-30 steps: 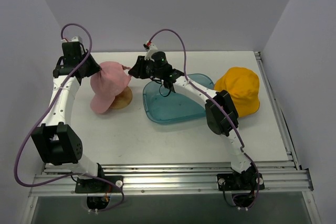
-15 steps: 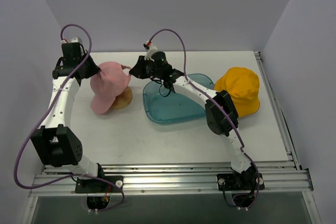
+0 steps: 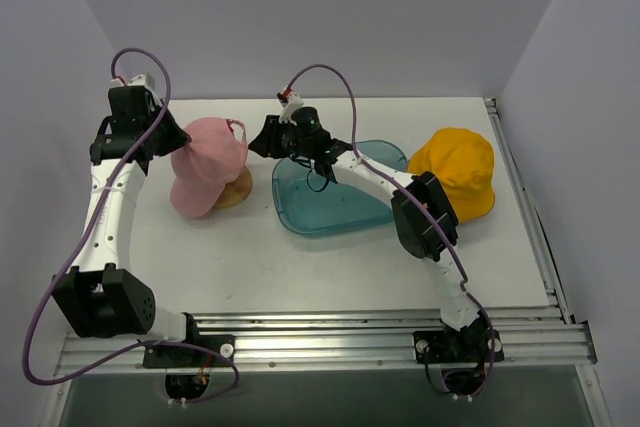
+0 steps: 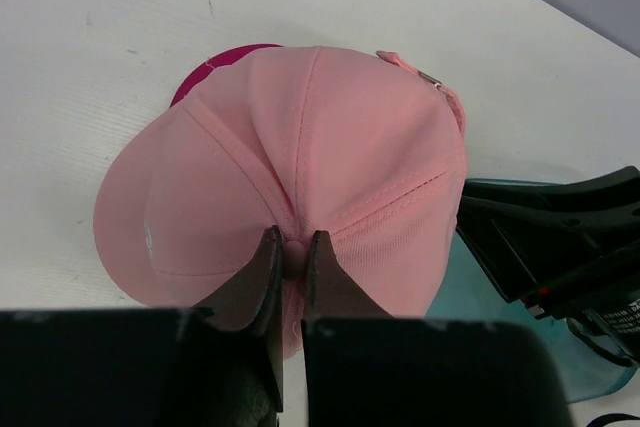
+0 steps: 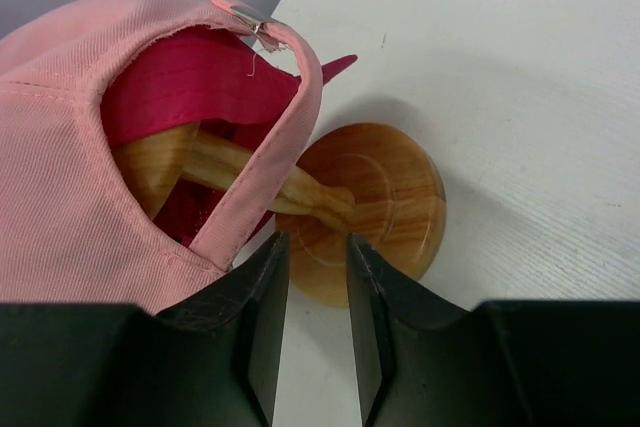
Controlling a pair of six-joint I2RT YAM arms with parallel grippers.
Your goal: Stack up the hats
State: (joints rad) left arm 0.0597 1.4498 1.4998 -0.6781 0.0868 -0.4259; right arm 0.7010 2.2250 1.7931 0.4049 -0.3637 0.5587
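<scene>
A pale pink hat point(image 3: 208, 169) sits over a magenta hat point(image 4: 215, 62) on the wooden stand point(image 3: 237, 190). In the right wrist view the magenta hat point(image 5: 190, 72) shows inside the pink hat point(image 5: 70, 147), above the stand's disc base point(image 5: 385, 207). My left gripper point(image 4: 292, 252) is shut on the button at the pink hat's crown; in the top view it point(image 3: 178, 139) is at the hat's left. My right gripper point(image 5: 315, 247) is open and empty just behind the hat's back strap point(image 5: 255, 19). A yellow-orange hat point(image 3: 456, 173) lies at the right. The grey hat is out of view.
A translucent teal tray point(image 3: 330, 202) lies on the table between the stand and the yellow-orange hat, under my right arm. The white walls stand close at the back and both sides.
My left arm has lifted and shifted left, pulling the pink hat's crown up a little. My right gripper has drawn back slightly from the hat's back strap.
</scene>
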